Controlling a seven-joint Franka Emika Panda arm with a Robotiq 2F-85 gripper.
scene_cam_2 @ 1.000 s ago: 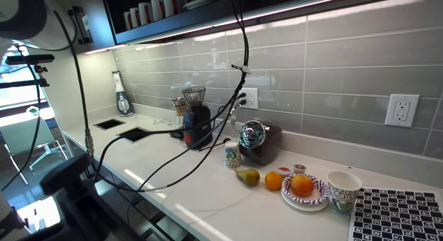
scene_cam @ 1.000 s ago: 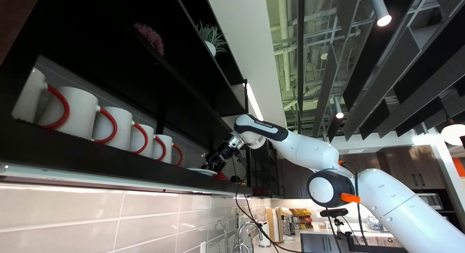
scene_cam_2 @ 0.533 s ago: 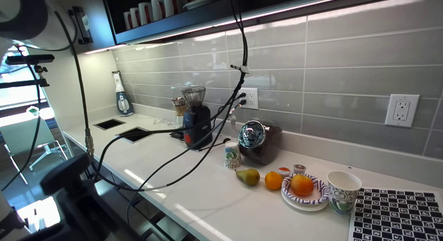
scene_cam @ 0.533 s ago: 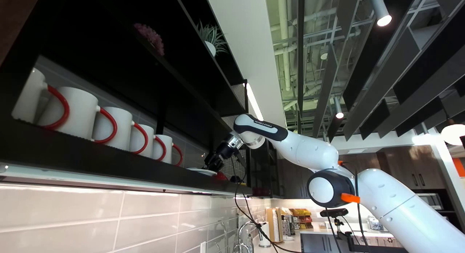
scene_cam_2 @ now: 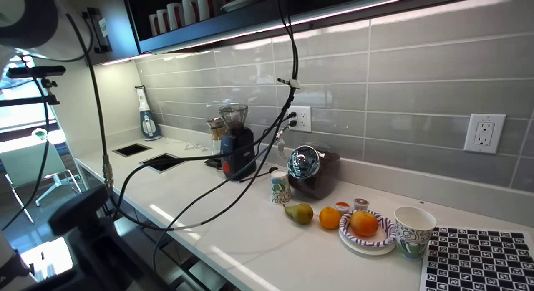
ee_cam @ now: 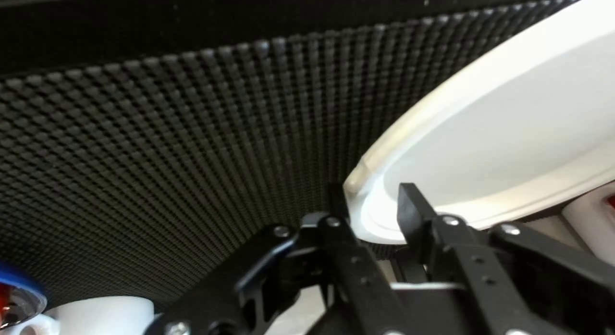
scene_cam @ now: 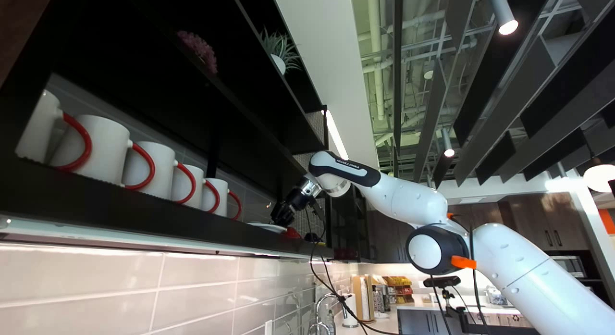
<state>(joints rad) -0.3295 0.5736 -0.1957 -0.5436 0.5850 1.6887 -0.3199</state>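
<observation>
In the wrist view my gripper straddles the near rim of a white plate. One black finger stands over the plate's inside, the other just past its outer edge. A gap still shows between the fingers, so the jaws are partly open; any light contact with the rim cannot be made out. The plate rests on dark ribbed matting. In an exterior view the gripper reaches down at a tilt onto the plate on the black shelf. The gripper's tips are out of sight in an exterior view where the plate appears.
White mugs with red handles line the same shelf, whose front lip is raised. A red object sits beside the plate. A white cup shows low in the wrist view. Cables hang before the tiled wall.
The gripper's fingers have drawn closer together at the plate's edge. The arm has shifted only very slightly, and the plate looks unmoved.
</observation>
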